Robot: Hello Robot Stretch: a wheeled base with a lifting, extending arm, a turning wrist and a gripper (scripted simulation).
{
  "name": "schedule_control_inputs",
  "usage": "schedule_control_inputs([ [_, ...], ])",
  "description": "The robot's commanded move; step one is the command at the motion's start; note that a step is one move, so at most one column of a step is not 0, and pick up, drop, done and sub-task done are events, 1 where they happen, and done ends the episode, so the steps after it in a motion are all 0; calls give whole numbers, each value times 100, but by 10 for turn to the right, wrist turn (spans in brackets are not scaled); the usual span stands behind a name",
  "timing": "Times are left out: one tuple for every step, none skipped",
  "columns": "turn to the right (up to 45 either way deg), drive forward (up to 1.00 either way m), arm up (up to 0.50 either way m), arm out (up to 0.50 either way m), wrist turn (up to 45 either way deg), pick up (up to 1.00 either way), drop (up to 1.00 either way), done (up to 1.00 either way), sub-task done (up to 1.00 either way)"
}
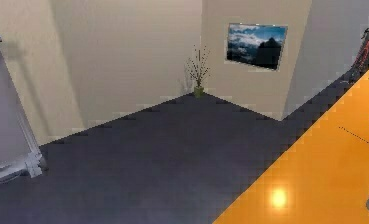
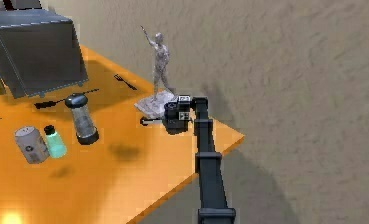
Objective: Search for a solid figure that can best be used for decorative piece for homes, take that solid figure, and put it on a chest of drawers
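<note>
A grey statue (image 2: 160, 62) of a standing figure with one raised arm stands on a pale flat base near the far edge of the orange table (image 2: 112, 185). The dark arm bar (image 2: 212, 175) rises from the bottom edge and ends at two white marker squares. Left of them is my gripper (image 2: 149, 120), low by the statue's base. The statue and the tabletop lie right behind its far end, so I cannot tell whether it holds anything. The same orange table (image 1: 322, 170) runs along the forward view's lower right.
On the table stand a dark grey box (image 2: 37, 50), a dark cylinder jar (image 2: 84, 118), a small teal bottle (image 2: 55, 142) and a grey can (image 2: 30, 147). Ahead are dark floor (image 1: 142, 150), a twig plant (image 1: 198, 75), a wall picture (image 1: 256, 45) and grey furniture (image 1: 7, 120).
</note>
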Motion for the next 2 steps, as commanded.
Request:
schedule_control_inputs([
  [0, 0, 10, 0, 0, 0, 0, 0, 0],
  [0, 0, 6, 0, 0, 0, 0, 0, 0],
])
